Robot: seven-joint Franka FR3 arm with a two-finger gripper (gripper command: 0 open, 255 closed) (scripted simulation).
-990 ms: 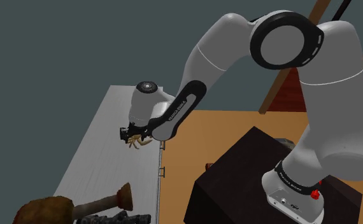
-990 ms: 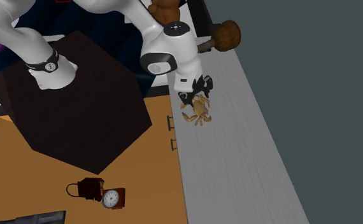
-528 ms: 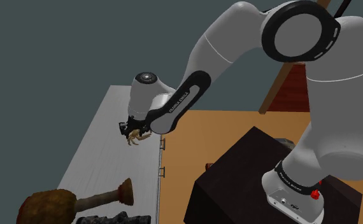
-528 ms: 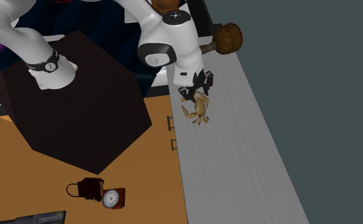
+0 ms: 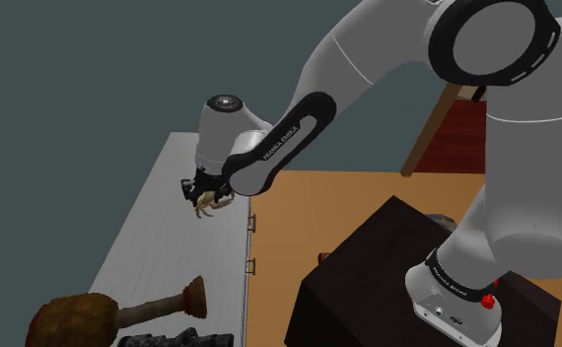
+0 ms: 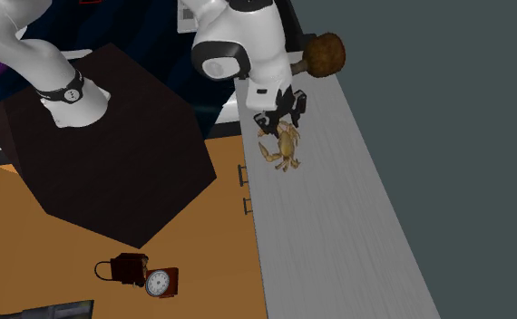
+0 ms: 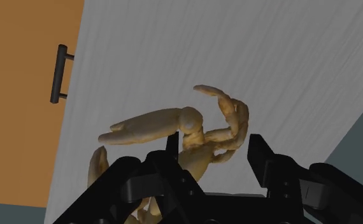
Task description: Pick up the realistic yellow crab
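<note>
My pincer [image 7: 215,151] is clenched on the crab [image 7: 188,130]. My 2 black fingers [image 7: 258,149] press its tan body from either side, and its pale claws and curled legs stick out past the fingertips.

In the second exterior view the crab hangs under my pincer with its legs splayed. It is over the pale grey counter top [image 6: 338,217], close to the edge that carries 2 small dark handles [image 6: 245,174]. I cannot tell whether its legs touch the surface.

Farther along the counter, well apart from the crab, lies a brown knobbed thing [image 6: 325,53]. Beside the counter is the orange floor [image 6: 48,263], where my dark box stand [image 6: 112,172] sits. Near the stand is a small round dial [image 6: 161,283] in a brown case.
</note>
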